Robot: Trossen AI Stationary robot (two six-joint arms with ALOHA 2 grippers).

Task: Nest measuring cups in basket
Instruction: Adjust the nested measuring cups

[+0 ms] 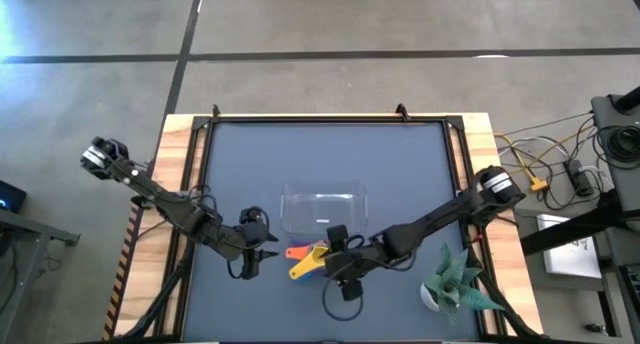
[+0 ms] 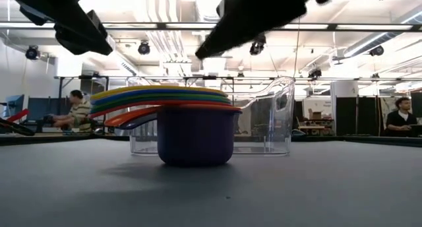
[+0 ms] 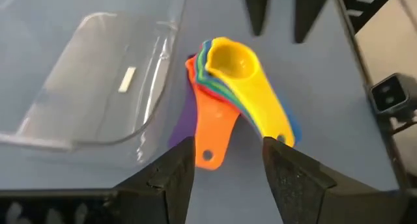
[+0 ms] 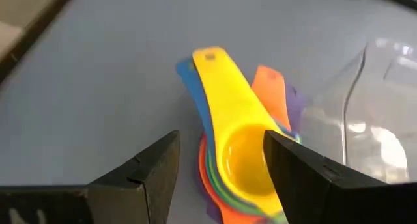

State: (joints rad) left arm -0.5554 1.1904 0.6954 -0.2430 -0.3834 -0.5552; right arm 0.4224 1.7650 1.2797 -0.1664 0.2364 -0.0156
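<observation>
The measuring cups [image 1: 308, 258] sit nested in one stack on the table mat, just near-side of the basket [image 1: 323, 208]. The yellow cup [image 4: 242, 155] is on top and the handles fan out. The purple cup [image 2: 195, 136] is lowest and stands on its base. The basket is a clear tray [image 3: 85, 74] and holds no cup. My left gripper [image 3: 228, 168] is open, left of the stack, with its fingers toward the handles. My right gripper [image 4: 221, 178] is open and hovers above the stack's right side, one finger on each side of it, touching nothing.
A potted green plant [image 1: 455, 284] stands near the table's near right corner, beside the right arm. Black rails [image 1: 180, 184] border the dark mat. Bare mat lies beyond and to both sides of the basket. People sit in the room behind [image 2: 79, 111].
</observation>
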